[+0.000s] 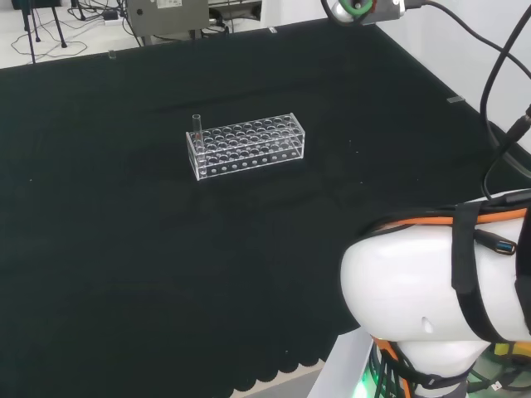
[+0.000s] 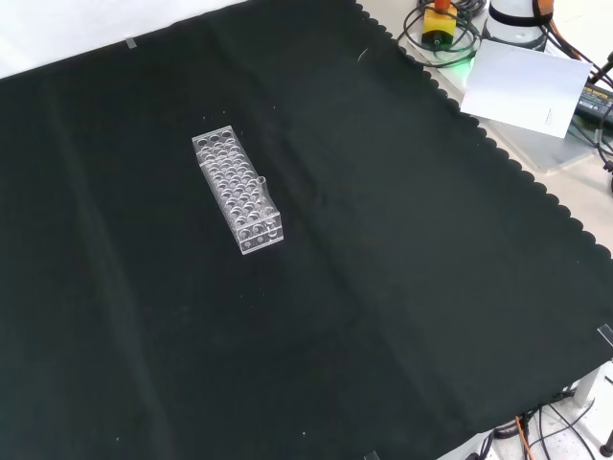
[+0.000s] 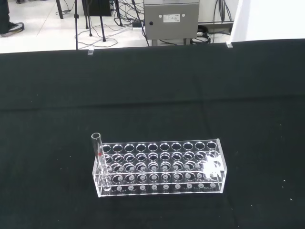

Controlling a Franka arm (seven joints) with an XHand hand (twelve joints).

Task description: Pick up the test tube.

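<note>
Clear rack (image 1: 246, 148) sits alone on the black cloth (image 1: 124, 265) covering the tabletop, long side running left to right in the head view, a little left of centre and toward the far half. In the front view the rack (image 2: 238, 192) lies upper left of centre, its long axis slanting from upper left to lower right.

Tube (image 1: 197, 129) stands upright in a corner hole at the rack's left end in the head view, on the near row, its open top rising above the rack's upper plate. Front view: tube (image 2: 261, 191) near the rack's lower-right end, on the right-hand edge, hard to pick out against the clear plastic. Wrist view: rack (image 3: 162, 167) seen side on, tube (image 3: 99, 160) at one end corner, upright, with a small red mark partway up its wall. All other holes look empty in the wrist view.

Arm: large white link (image 1: 431, 290) with black and orange straps at lower right of the head view, well apart from the rack. Hand: cannot tell whether open or closed; clear of the tube, but cannot place it more exactly. Nothing touches the tube or rack.

Background: grey cabinet (image 3: 171, 19) and cables on the floor beyond the far cloth edge, wrist view. White sheet (image 2: 525, 81) lies off the cloth at upper right, front view.
</note>
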